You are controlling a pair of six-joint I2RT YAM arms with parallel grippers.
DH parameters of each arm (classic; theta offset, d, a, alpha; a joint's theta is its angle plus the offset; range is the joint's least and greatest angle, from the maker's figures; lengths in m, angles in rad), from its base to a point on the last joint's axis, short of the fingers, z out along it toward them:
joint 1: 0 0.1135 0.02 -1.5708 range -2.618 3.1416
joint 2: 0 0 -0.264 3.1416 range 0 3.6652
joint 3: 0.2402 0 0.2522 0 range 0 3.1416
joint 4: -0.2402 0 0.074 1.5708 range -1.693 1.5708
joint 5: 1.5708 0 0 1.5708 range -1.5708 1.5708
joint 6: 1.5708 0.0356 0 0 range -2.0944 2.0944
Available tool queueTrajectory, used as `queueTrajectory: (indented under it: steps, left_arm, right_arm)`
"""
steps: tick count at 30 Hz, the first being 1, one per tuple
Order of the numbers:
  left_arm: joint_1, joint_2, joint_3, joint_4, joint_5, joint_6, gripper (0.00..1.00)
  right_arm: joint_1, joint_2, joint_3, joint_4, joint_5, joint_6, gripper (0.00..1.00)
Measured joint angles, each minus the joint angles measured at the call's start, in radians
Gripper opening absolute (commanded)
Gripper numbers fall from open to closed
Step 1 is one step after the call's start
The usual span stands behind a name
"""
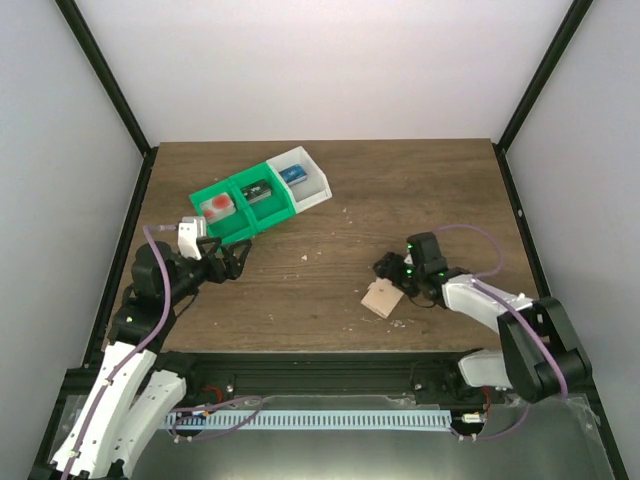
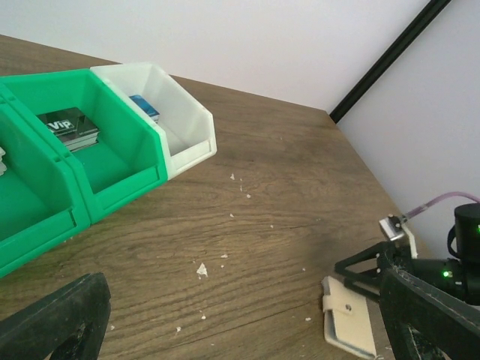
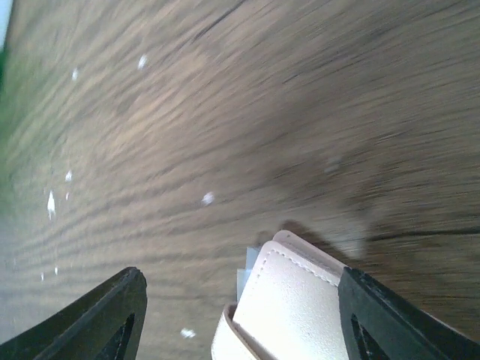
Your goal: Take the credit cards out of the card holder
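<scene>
Our right fingers [image 3: 97, 322] spread empty just by the light, pliable card holder [image 3: 292, 307], which we judge best pinched at its stitched edge.

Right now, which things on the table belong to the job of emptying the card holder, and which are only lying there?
Job: card holder and the cards inside it.
Lying about: blue cards in the white bin; green bins; red item; dark Vip cards; white crumbs.
</scene>
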Motion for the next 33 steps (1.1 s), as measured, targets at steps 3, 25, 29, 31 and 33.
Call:
queueTrajectory:
  steps: [3,25,29,31,33]
  left_arm:
    - [0.0,0.0,0.0,0.0,-0.001,0.0,1.0]
    - [0.0,-0.005,-0.002,0.0,-0.003,0.003,0.99]
    - [0.0,-0.005,-0.002,0.0,-0.003,0.003,1.0]
    - [0.0,-0.005,-0.002,0.0,-0.003,0.003,1.0]
    - [0.0,-0.005,-0.002,0.0,-0.003,0.003,1.0]
  right_arm:
    - [0.101,0.055,0.05,-0.006,0.0,0.008,0.74]
    - [0.194,-0.101,0.087,-0.346,0.163,-0.043,0.43]
    - [0.183,-0.093,0.038,-0.353,0.154,-0.043,0.44]
    - [0.18,-0.087,0.025,-0.344,0.145,-0.043,0.45]
    - [0.177,-0.077,0.013,-0.325,0.131,-0.046,0.46]
